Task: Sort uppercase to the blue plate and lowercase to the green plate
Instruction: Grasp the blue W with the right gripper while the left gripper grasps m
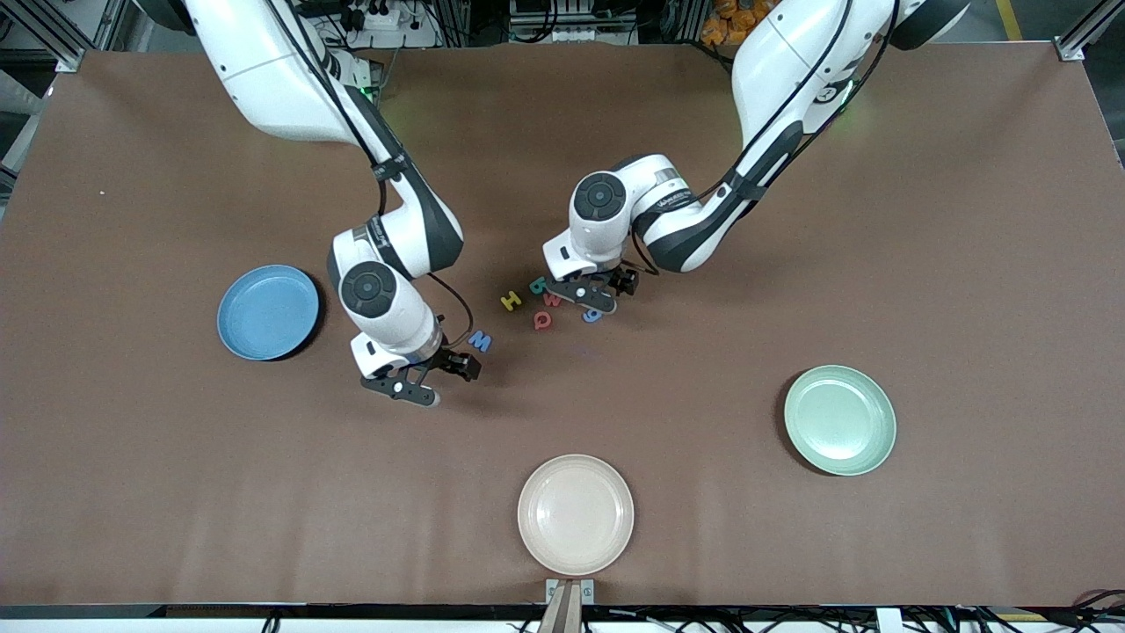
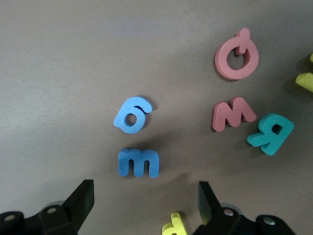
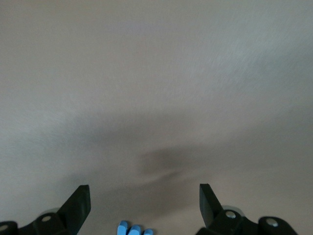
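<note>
Letters (image 1: 549,303) clustered mid-counter (image 1: 791,220), plates unfilled; left end effector (image 2: 145,196) above them, right end effector (image 3: 144,200) beside blue W (image 1: 480,341), both spread for picking.

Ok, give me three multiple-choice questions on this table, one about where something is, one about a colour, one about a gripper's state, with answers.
1. Which plate lies nearest to the front camera? A) blue B) beige C) green
2. What colour is the Q letter? A) yellow B) teal C) red
3. The left gripper, over the letter cluster, is: A) open B) shut on a letter C) shut on nothing

Answers:
1 B, the beige plate sits lowest in the front view.
2 C, the left wrist view shows it red.
3 A, its fingers stand wide apart, gripping nothing.
The right gripper, also open, hangs over bare table beside the blue W.
</note>
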You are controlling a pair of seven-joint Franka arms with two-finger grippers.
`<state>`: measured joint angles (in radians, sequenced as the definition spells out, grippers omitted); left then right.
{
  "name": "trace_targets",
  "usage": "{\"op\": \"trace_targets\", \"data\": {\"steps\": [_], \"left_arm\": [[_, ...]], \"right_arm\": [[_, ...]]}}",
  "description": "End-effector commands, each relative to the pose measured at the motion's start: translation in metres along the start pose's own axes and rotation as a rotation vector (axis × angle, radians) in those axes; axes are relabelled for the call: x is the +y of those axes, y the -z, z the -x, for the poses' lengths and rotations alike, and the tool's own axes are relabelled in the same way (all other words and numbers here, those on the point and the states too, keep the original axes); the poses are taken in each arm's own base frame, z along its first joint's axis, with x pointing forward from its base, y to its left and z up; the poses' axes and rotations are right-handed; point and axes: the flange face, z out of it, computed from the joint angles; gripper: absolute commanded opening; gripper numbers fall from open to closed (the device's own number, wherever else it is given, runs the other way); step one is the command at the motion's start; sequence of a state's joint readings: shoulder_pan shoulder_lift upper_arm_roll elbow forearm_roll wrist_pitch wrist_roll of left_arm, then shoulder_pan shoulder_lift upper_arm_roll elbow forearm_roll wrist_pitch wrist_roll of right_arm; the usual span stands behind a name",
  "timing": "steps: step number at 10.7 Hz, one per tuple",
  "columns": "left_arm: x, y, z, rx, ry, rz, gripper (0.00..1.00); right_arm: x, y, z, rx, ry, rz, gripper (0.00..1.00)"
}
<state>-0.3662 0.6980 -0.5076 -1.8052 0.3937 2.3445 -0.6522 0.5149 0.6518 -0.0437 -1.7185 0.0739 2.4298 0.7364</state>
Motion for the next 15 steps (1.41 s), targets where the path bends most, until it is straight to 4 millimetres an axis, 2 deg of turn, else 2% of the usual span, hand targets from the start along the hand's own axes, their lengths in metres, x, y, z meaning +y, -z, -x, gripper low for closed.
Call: {"op": "trace_targets", "data": {"steps": [1, 4, 6, 7, 10, 13, 15], "left_arm": [[0.001, -0.003, 0.001, 0.022, 0.007, -0.005, 0.90], [-0.004, -0.011, 0.002, 0.016, 0.009, -0.012, 0.85], [-0.009, -0.013, 0.000, 0.015, 0.014, -0.016, 0.82], [-0.014, -0.014, -0.002, 0.015, 0.021, -0.022, 0.81], [-0.022, -0.019, -0.004, 0.012, 0.033, -0.032, 0.75], [-0.026, -0.022, -0.007, 0.008, 0.048, -0.030, 0.64], [-0.026, -0.023, -0.007, 0.007, 0.065, -0.031, 0.60]], "right_arm": [[-0.011, -0.004, 0.004, 0.014, -0.036, 0.002, 0.96], [-0.024, -0.007, 0.022, 0.001, -0.043, 0.013, 0.93], [-0.022, -0.010, 0.025, -0.018, -0.057, 0.032, 0.80], [-0.022, -0.014, 0.025, -0.017, -0.053, 0.034, 0.78], [-0.027, -0.020, 0.036, -0.025, -0.033, 0.044, 0.76], [-0.019, -0.036, 0.043, -0.012, -0.026, 0.034, 0.76], [-0.018, -0.035, 0.045, -0.018, -0.027, 0.033, 0.75]]}}
